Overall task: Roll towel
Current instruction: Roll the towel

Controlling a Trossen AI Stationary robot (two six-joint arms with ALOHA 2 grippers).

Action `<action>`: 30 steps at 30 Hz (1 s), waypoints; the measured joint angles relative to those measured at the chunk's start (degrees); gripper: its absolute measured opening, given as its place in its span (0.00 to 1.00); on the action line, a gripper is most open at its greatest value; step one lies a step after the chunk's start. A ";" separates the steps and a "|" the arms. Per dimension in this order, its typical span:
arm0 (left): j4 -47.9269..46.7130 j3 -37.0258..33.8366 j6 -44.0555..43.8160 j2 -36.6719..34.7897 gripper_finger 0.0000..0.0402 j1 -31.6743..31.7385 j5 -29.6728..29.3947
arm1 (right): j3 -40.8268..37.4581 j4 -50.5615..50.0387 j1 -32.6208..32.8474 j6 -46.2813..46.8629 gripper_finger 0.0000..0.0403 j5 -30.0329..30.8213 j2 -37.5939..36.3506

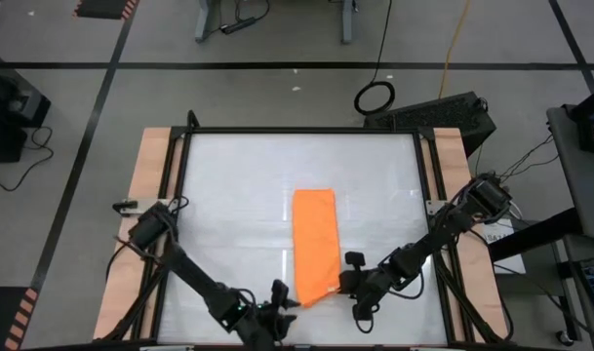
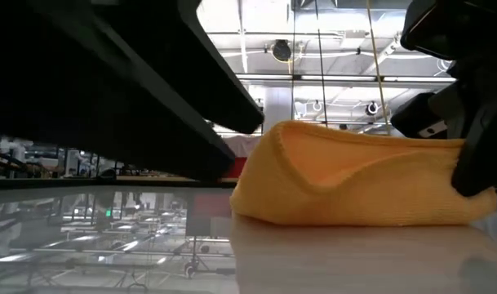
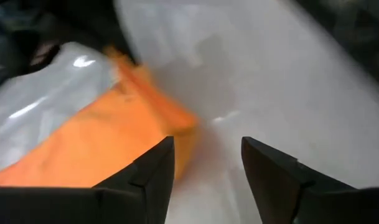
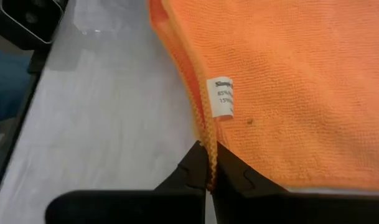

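Observation:
The orange towel lies folded into a long strip running from the table's middle toward its near edge. A white label sits by its right edge. My right gripper is at the strip's near right side, shut on the towel's edge. My left gripper is open at the strip's near left corner. In the left wrist view that corner lies beside one finger, and the gap is over bare table. In the low view the near end humps up off the table. My right gripper pinches the hemmed right edge of the towel between its two fingers, near the strip's near end and just below the label. The fingers come low from the table's right side, across the edge. One layer or several, I cannot tell. The rest of the towel lies on the table.
The white table top has a dark frame and wooden side strips. There is bare surface left and right of the strip. My left arm fills the left of the low view. Cables and equipment stand off the table at the right.

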 joint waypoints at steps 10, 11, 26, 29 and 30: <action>5.42 0.09 -1.60 4.34 0.70 0.18 -3.86 | 0.00 0.23 -0.29 1.44 0.00 -0.38 0.00; 6.12 0.12 -2.20 4.72 0.71 0.26 -3.93 | 0.00 0.24 -0.40 1.46 0.00 -0.38 0.00; 6.88 0.09 -4.09 5.47 0.29 2.50 -12.45 | 0.00 0.98 -0.72 1.97 0.00 -0.34 0.00; 6.87 0.07 -4.24 5.47 0.14 2.39 -12.45 | 0.00 0.98 -0.72 2.37 0.00 -0.34 0.00; 6.80 0.06 -5.06 5.47 0.09 2.27 -12.44 | 0.00 0.96 -0.72 2.45 0.00 -0.34 0.00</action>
